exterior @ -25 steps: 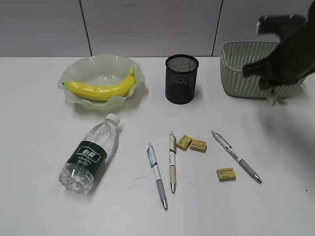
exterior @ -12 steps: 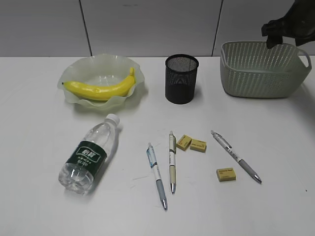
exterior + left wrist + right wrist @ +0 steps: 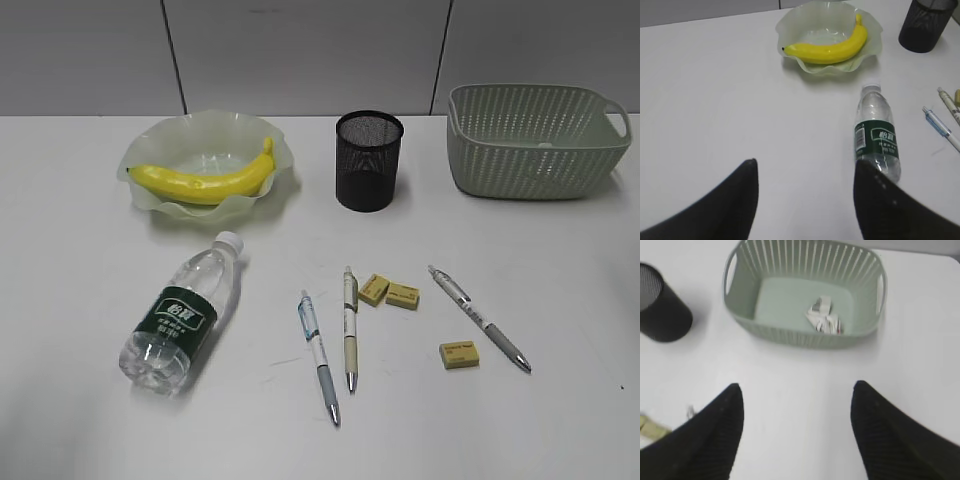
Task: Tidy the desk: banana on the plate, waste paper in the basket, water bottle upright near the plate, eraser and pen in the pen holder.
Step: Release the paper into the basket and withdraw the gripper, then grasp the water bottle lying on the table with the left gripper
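Exterior: slanted down across desk (image 3: 90,420). Wrist views: high, looking down; both share pen holder (image 3: 926,25).

Two black grippers, wrist views only.
Left gripper (image 3: 805,200): matte black fingers (image 3: 725,210), smooth, broad, tapering to rounded tips. Right gripper (image 3: 797,430): black fingers (image 3: 890,440), fine ribbed texture, same tapered shape. No cables, screws or markings visible.

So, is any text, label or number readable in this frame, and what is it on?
Clear plastic water bottle with dark green label: white characters 怡寶, and small print too blurred to read.
Crumpled white waste paper in the sage-green perforated basket: grey and red print, unreadable.
Yellow eraser nearest the camera: dark marking, too small.
Nothing else bears text.
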